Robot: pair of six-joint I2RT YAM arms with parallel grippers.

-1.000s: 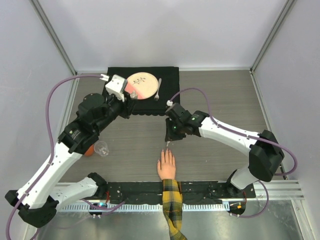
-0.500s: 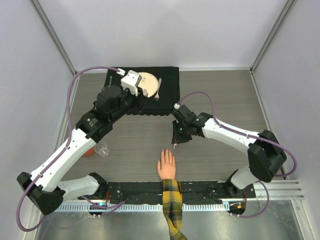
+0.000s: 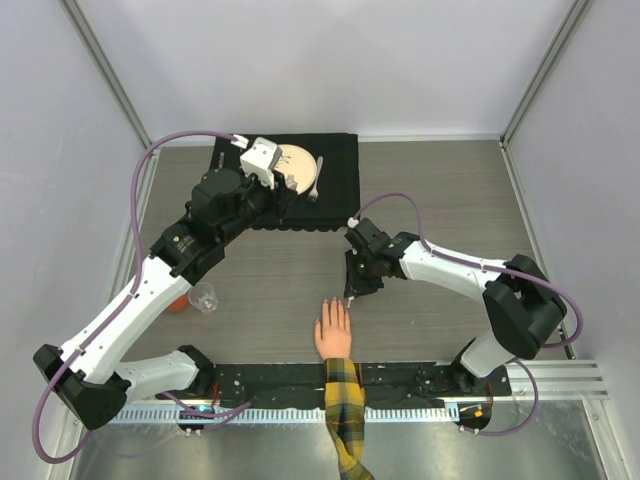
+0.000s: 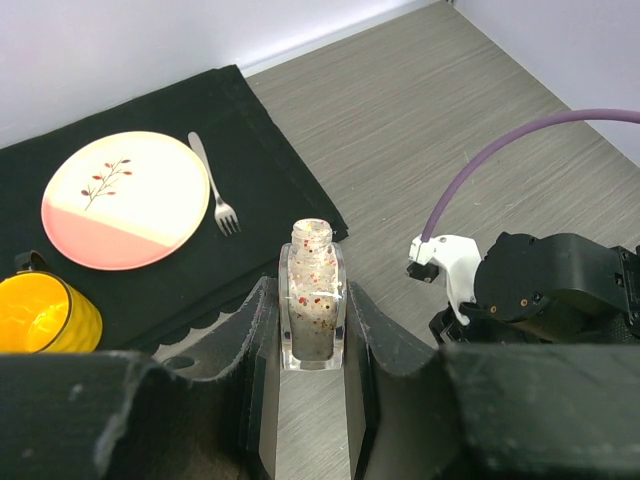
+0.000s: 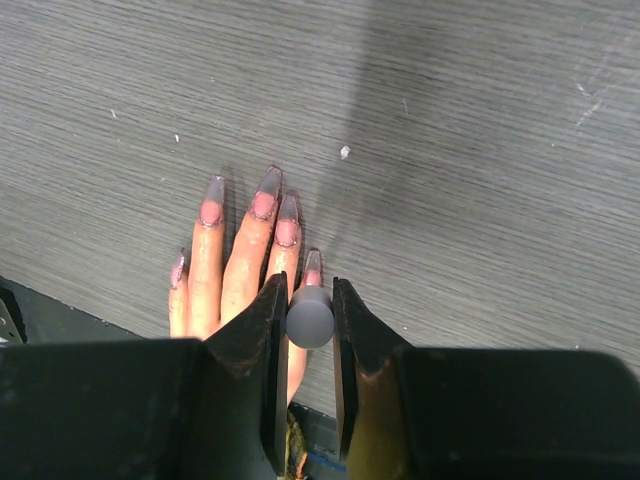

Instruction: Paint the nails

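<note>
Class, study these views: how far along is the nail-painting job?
Done: the small clear glitter-flecked bottle stands uncapped, clamped in the left gripper. In hand: the right gripper pinches a grey round-topped brush cap over the fingertips of the flesh-coloured hand. Left: painting the pinkish nails; whether any carries fresh polish cannot be told.

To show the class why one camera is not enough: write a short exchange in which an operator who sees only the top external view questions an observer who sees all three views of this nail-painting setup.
Operator: What is the left gripper carrying? From above I cannot tell.
Observer: It is shut on a small clear bottle, upright, cap off, with speckled polish inside.
Operator: And the right gripper, near the hand?
Observer: It is shut on a grey round brush cap, which its own camera shows close to the long pinkish nails.
</note>
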